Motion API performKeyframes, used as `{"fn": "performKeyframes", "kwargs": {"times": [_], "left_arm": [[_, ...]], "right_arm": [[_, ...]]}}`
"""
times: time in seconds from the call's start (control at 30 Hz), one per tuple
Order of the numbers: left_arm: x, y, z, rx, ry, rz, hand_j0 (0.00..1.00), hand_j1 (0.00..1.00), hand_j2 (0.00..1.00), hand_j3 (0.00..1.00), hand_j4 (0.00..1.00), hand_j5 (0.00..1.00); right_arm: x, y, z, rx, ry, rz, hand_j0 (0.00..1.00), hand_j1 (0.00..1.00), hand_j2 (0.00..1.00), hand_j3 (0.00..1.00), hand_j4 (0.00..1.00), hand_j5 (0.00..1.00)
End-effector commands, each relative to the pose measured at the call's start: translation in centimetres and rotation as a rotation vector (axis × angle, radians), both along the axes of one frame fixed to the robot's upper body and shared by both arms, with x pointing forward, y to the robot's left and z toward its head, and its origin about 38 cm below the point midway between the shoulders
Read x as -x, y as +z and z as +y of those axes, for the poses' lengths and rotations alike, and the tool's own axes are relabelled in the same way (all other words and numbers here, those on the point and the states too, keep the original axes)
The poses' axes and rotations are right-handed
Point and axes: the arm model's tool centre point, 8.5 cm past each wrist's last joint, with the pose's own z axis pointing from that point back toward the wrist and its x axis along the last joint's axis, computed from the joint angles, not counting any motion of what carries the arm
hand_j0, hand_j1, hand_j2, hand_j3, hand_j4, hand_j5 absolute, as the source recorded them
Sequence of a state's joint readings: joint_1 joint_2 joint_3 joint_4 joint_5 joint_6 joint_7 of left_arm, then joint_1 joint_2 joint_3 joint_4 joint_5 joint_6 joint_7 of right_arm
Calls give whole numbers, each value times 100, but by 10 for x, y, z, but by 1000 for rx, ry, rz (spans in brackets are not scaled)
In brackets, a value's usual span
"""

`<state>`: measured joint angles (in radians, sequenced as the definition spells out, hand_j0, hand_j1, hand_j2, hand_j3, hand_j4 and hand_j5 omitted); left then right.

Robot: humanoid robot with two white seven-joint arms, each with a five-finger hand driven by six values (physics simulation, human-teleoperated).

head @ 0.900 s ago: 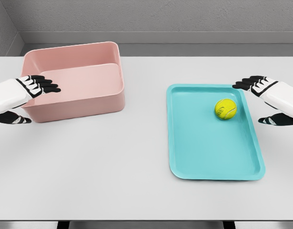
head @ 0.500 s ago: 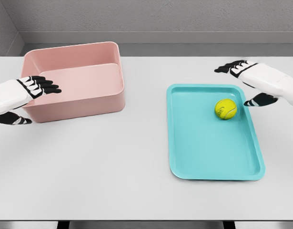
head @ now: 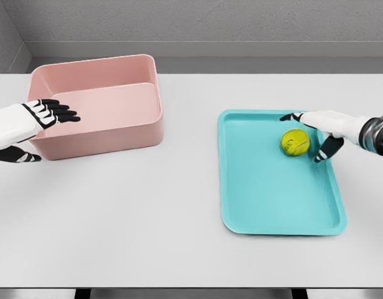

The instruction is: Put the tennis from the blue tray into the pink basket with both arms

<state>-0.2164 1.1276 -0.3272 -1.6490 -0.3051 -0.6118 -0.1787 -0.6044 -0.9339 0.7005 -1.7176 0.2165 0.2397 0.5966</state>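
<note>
Now the right hand [head: 317, 132] cups, fingers spread, around the tennis ball [head: 294, 142] at right of frame; left hand [head: 35, 121] open beside the pink basket [head: 98, 106].

A yellow-green tennis ball [head: 295, 142] sits in the far right part of a blue tray [head: 266, 199] on a white desk [head: 179, 205]. The right hand [head: 322, 128] reaches in from the right, fingers spread around the ball, thumb beside its right flank, not closed on it. Across the desk, the left hand [head: 45, 115] hovers open at the near left corner of the pink basket [head: 110, 134].
</note>
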Motion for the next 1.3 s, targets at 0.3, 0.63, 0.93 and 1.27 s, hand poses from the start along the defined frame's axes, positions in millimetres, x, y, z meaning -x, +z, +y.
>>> {"fn": "performKeyframes", "kwargs": {"times": [0.3,0.63,0.93,1.27], "left_arm": [[-1,2,0,7,2,-4,100,100,100,100,100,100],[-1,2,1,4,4,-4,100,100,100,100,100,100],[-1,2,1,-3,4,-8,100,100,100,100,100,100],[-1,2,1,-9,4,-12,100,100,100,100,100,100]], "right_arm": [[-19,-27,9,18,-40,82,100,100,100,100,100,100],[-20,-35,3,28,-57,101,100,100,100,100,100,100],[-20,-35,3,33,-57,98,76,76,76,76,76,76],[-17,-39,7,39,-43,109,64,64,64,64,64,64]]}}
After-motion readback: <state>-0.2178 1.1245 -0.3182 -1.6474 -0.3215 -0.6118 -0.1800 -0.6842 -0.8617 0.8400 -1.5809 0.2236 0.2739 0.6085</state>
